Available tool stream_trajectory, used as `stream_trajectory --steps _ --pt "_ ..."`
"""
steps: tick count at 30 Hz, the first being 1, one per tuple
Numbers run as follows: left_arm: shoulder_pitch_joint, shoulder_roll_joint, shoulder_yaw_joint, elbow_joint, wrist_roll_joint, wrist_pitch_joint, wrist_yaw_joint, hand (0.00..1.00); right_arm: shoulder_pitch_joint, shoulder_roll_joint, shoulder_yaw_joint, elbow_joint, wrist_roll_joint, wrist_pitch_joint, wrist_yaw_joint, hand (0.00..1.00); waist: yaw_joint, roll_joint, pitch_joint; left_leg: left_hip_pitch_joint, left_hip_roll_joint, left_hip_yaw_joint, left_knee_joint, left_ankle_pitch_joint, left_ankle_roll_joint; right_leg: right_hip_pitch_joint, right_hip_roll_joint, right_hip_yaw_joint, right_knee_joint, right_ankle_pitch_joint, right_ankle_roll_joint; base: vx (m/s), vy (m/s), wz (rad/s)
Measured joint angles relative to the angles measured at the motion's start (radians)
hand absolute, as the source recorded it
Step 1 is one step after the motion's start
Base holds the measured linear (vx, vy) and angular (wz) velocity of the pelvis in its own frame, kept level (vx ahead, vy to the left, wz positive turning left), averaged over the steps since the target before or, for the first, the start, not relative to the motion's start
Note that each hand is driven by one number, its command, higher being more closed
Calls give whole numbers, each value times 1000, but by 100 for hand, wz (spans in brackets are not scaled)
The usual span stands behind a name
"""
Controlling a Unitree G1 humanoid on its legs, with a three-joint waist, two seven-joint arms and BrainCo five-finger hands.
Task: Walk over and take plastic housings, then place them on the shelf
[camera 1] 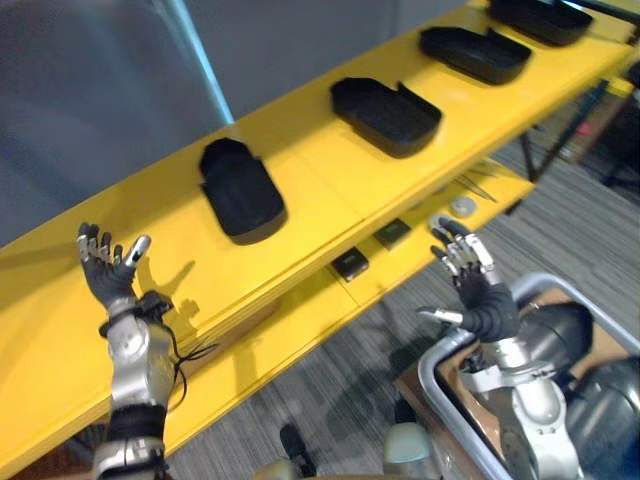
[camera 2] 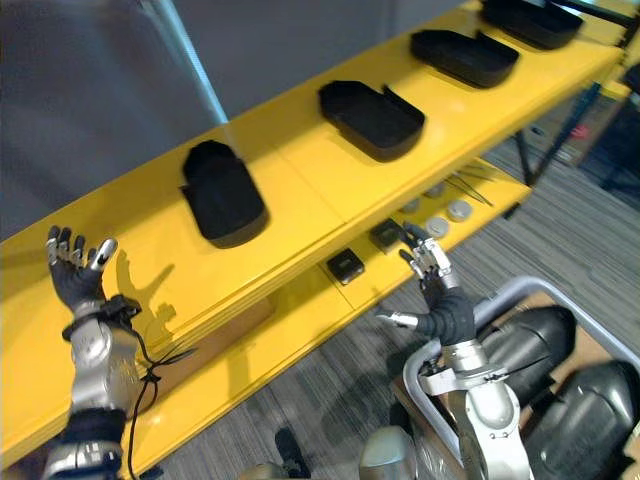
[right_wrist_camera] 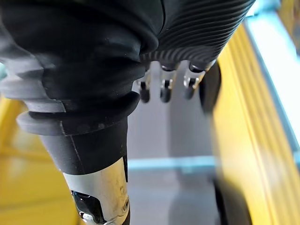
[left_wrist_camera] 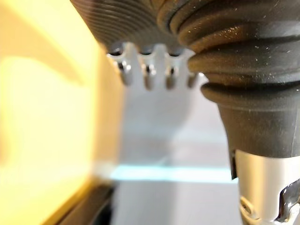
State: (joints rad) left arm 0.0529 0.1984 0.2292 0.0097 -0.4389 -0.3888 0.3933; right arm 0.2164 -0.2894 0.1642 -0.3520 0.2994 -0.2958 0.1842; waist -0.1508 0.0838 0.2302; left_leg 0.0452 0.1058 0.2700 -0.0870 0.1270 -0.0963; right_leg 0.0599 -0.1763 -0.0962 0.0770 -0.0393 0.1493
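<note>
The housings (camera 1: 242,192) are plain black, the shelf (camera 1: 320,195) bright yellow, the wall (camera 1: 90,90) flat grey with one pale blue stripe (camera 1: 200,60), the carpet (camera 1: 600,240) grey with fine darker streaks, and the left hand (camera 1: 105,272) and right hand (camera 1: 478,295) silver-fingered, dark-tipped, with dark ribbed covers.

Head stereo looks down, sharing shelf (camera 1: 310,175); wrist cameras hug fingers (left_wrist_camera: 148,76).

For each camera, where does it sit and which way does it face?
Left eye view: on the head, facing down at the yellow shelf and black housings; left hand and right hand show, open.
Right eye view: beside it, same scene.
Left wrist view: on left wrist, along its fingers, shelf beside.
Right wrist view: on right wrist, likewise.
</note>
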Motion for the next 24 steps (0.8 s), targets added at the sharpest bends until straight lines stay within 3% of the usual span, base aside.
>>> stream_trajectory --steps 5,9,15,18,24 --pt "269 -110 -74 -285 51 -6 -43 0 -84 35 112 135 -39 39 -99 100 98 -6 -58 -11 -29 -113 -1 2 -2 62 -26 -121 7 -36 5 3 -3 67" --pt "348 -141 -128 -361 48 -3 -138 0 -161 72 158 230 -63 52 -201 100 144 -15 -62 -14 -42 -176 -2 17 0 108 -30 -191 -4 -43 2 -9 5 44" --pt "374 -151 -202 -411 11 -2 -336 0 -219 141 172 413 -105 82 -335 100 168 -54 -76 -45 -46 -216 -2 34 5 113 -26 -241 -17 -43 -2 -3 -4 24" --pt "372 -150 -205 -426 8 -2 -365 0 -235 166 169 486 -129 109 -428 100 177 -61 -72 -47 -48 -222 -2 37 8 115 -26 -249 -18 -42 -3 16 -3 7" --pt "352 -151 -220 -437 -36 11 -377 0 -288 195 135 604 -197 116 -535 100 191 -59 -62 -66 -44 -237 -2 39 4 107 -18 -261 -23 -43 -4 5 -12 6"
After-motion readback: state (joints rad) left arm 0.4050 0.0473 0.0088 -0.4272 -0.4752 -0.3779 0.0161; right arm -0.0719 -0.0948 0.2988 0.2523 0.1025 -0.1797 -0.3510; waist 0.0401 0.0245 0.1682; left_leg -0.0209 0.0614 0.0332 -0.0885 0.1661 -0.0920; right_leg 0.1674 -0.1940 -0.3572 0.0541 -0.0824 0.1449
